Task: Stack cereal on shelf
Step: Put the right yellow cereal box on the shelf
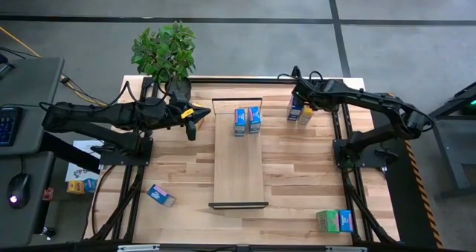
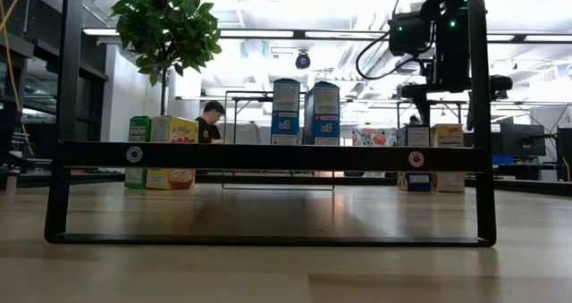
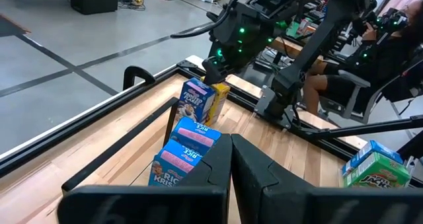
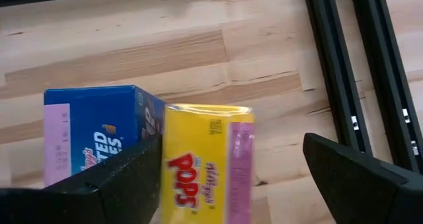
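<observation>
The shelf lies lengthwise in the middle of the table, and two blue cereal boxes stand upright on its far end. A blue box and a yellow box stand side by side on the table at the far right. My right gripper hovers open just above them, pointing steeply down. One finger is over the seam between the two boxes, the other past the yellow box's outer side. My left gripper is shut on nothing and hangs in the air left of the shelf's far end.
A potted plant stands at the far left edge. A green box and a yellow box stand on the table's left. A blue box lies at the near left. A green and blue pair stands at the near right.
</observation>
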You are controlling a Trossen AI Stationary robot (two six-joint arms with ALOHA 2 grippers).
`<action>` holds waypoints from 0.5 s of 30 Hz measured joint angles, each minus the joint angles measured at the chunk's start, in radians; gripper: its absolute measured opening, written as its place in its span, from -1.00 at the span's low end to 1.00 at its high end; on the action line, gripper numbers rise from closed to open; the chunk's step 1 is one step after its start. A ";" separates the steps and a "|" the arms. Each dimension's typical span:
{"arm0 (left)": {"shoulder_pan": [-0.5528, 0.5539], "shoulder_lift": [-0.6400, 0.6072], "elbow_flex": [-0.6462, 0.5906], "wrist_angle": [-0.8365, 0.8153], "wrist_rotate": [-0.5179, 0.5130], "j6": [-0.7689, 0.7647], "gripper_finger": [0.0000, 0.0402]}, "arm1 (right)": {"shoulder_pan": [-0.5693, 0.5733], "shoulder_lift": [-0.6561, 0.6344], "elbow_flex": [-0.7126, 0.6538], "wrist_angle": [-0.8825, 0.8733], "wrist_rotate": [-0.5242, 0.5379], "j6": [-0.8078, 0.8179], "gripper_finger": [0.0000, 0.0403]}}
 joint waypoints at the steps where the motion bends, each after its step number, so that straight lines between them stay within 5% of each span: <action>1: 0.000 0.000 0.000 0.000 0.000 0.000 -1.00 | 0.000 0.003 0.000 -0.002 -0.002 0.002 0.74; 15: 0.000 0.000 0.000 0.000 0.000 -0.009 -1.00 | -0.007 0.083 0.000 0.008 -0.079 -0.038 0.24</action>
